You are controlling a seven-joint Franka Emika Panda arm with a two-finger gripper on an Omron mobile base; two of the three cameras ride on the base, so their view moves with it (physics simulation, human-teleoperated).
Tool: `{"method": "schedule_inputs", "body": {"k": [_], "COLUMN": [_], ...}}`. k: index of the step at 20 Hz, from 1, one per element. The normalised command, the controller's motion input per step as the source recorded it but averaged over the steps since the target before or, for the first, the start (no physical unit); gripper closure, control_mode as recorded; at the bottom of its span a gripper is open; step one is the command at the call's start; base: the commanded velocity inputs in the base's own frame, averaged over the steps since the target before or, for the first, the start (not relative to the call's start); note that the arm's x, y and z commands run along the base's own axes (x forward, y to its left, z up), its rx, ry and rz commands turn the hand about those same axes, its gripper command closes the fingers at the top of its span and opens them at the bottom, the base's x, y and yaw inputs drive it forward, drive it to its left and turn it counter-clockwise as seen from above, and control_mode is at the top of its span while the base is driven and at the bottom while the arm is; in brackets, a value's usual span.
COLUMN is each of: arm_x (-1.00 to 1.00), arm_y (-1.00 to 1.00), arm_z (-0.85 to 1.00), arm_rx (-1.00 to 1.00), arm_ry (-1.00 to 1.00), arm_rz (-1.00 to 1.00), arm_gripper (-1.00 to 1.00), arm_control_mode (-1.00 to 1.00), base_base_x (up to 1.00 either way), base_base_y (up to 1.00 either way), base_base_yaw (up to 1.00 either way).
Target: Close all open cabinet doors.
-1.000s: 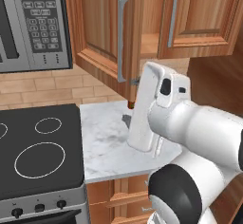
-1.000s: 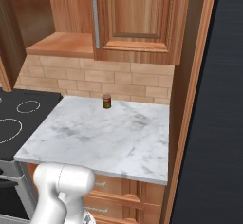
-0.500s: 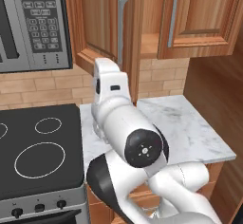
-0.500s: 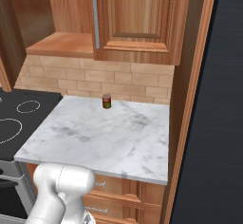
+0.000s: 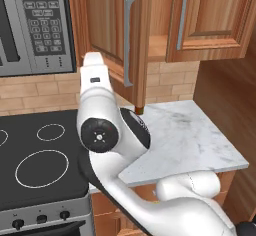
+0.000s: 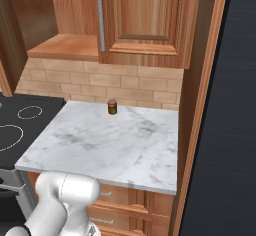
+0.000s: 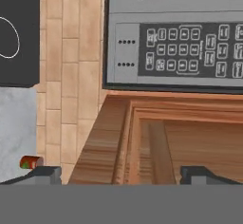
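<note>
One reddish-brown cabinet door [image 5: 107, 25] stands swung out from the wall cabinet, its silver bar handle [image 5: 129, 40] facing me. The neighbouring door [image 5: 215, 12] on the right is shut. From the right base, the open door [image 6: 7, 40] is a dark slab at the left edge, and the cabinet's bare shelf [image 6: 65, 45] shows beside the shut door [image 6: 147, 15]. My arm [image 5: 100, 110] rises just left of the open door. In the hand view my gripper [image 7: 121, 175] is open, nothing between its fingertips [image 7: 45, 173], facing the open door's panelled face [image 7: 156, 142].
A microwave [image 5: 35, 25] hangs left of the open door, above the black stove [image 5: 35, 165]. A small red can [image 6: 112, 106] stands at the back of the marble counter [image 6: 100, 145]. A tall wooden side panel [image 6: 200, 105] bounds the counter on the right.
My arm has swung from the right side of the left base view to the left and now stands between the microwave and the open door. The doors and can have not moved.
</note>
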Motion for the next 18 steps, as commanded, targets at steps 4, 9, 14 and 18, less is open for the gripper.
{"method": "schedule_inputs", "body": {"k": [4,9,14,18], "arm_x": [0.53,0.06,0.38,0.92], "arm_y": [-0.15,-0.40,-0.38,-0.14], "arm_z": [0.00,0.00,0.00,-0.01], "arm_rx": [-0.06,-0.05,-0.01,0.00], "arm_ry": [-0.01,-0.07,-0.02,0.00], "arm_rz": [-0.12,-0.04,-0.02,0.00], "arm_gripper": [-1.00,-1.00,-1.00,-1.00], "arm_control_mode": [-1.00,-1.00,-1.00,-1.00], "base_base_x": [0.00,0.00,0.00,0.00], "base_base_y": [0.00,0.00,0.00,0.00], "base_base_yaw": [0.00,0.00,0.00,0.00]}}
